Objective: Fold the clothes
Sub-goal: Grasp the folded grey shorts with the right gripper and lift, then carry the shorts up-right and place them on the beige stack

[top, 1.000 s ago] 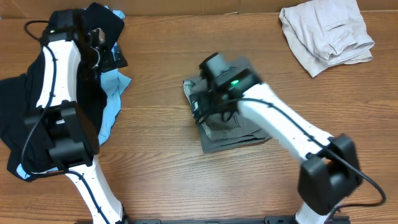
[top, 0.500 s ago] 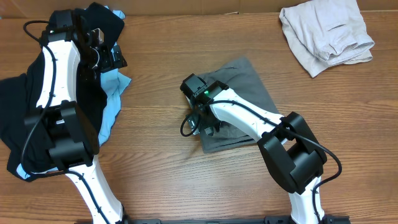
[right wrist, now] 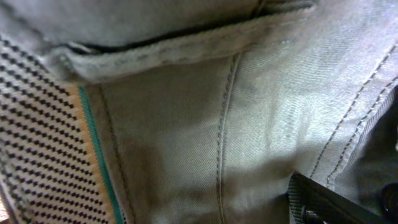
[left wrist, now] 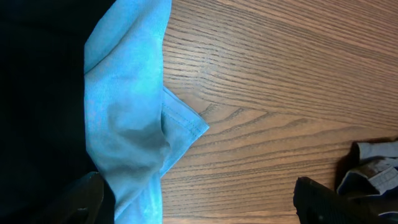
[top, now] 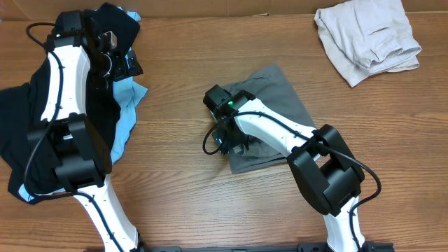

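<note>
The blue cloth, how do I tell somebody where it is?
Look at the wooden table, at its left side where the big black pile lies. Poking from that pile's right edge is the blue cloth, the only bright-coloured fabric there.

surface: brown wood-grain table | far edge: pale strip behind | light: even, soft

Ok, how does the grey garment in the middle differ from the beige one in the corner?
The grey garment is darker and lies fairly flat and folded; the beige garment is pale and folded into a loose, slightly wrinkled rectangle. The right gripper is down on the grey one; nothing touches the beige one. Both lie on the wooden table.
</note>
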Controlling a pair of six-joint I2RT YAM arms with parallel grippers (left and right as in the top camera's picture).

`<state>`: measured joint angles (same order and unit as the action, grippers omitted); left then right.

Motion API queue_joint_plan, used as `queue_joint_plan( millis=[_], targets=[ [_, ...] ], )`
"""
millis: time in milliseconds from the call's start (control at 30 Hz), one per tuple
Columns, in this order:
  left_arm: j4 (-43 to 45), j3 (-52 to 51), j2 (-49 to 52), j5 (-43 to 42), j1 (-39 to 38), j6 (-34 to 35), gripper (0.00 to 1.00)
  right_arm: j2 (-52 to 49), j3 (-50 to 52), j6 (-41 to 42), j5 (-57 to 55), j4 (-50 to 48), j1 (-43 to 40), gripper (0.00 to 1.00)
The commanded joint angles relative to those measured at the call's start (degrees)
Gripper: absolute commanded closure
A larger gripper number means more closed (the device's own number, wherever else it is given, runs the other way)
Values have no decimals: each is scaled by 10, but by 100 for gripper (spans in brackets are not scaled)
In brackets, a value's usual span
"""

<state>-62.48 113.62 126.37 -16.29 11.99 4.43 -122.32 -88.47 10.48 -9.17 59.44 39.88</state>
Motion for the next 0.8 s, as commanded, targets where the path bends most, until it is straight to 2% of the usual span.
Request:
queue_joint_plan(
  millis=[0,133,167,300,433,533,767],
  targets=[
    [2,0,-1,2,-4,5,0,-30,18,6,-24,18,-17,5],
    [2,0,-1,2,-4,6,0,-30,18,6,-24,19,-56,10],
    [2,0,-1,2,-4,6,0,-30,18,6,-24,19,-68,15],
    [2,0,-1,2,-4,6,0,-30,18,15,-24,17,-122,39],
    [2,0,-1,2,-4,9,0,-30,17,15,-1,16,-170,79],
    [2,0,-1,2,-4,10,0,-30,12,15,22,18,-189,95],
    [5,0,-1,2,-4,20,0,-25,-72,15,55,92,-214,96]
  ],
)
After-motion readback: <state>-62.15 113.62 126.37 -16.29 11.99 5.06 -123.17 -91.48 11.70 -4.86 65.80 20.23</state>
